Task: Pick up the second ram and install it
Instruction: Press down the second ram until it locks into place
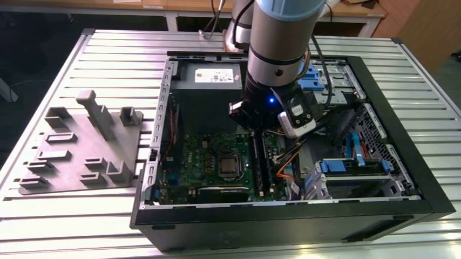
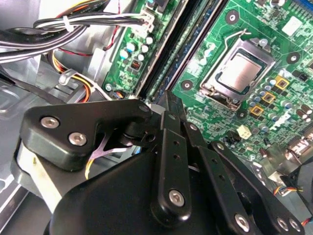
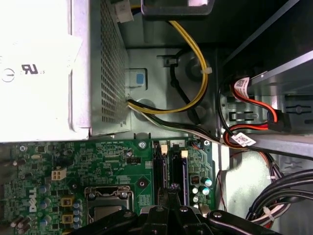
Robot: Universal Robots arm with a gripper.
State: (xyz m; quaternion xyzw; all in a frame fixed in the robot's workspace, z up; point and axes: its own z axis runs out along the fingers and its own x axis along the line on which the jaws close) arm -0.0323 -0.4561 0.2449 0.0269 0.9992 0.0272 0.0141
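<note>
Ribbed metal table (image 1: 65,216) holds a grey fixture tray (image 1: 79,148) left of the open PC case (image 1: 403,162), where the gripper (image 3: 168,196) sits pinched together over the motherboard's (image 2: 274,54) slots, second ram (image 1: 257,162) standing edge-on beneath it, orange cables (image 1: 288,162) just beside.

Claw (image 2: 168,105) tips hidden (own linkage)

A grey fixture plate (image 1: 79,148) lay at nine o'clock from the open computer case (image 1: 288,216); the power supply (image 1: 209,75) sat at the case's eleven o'clock.
</note>
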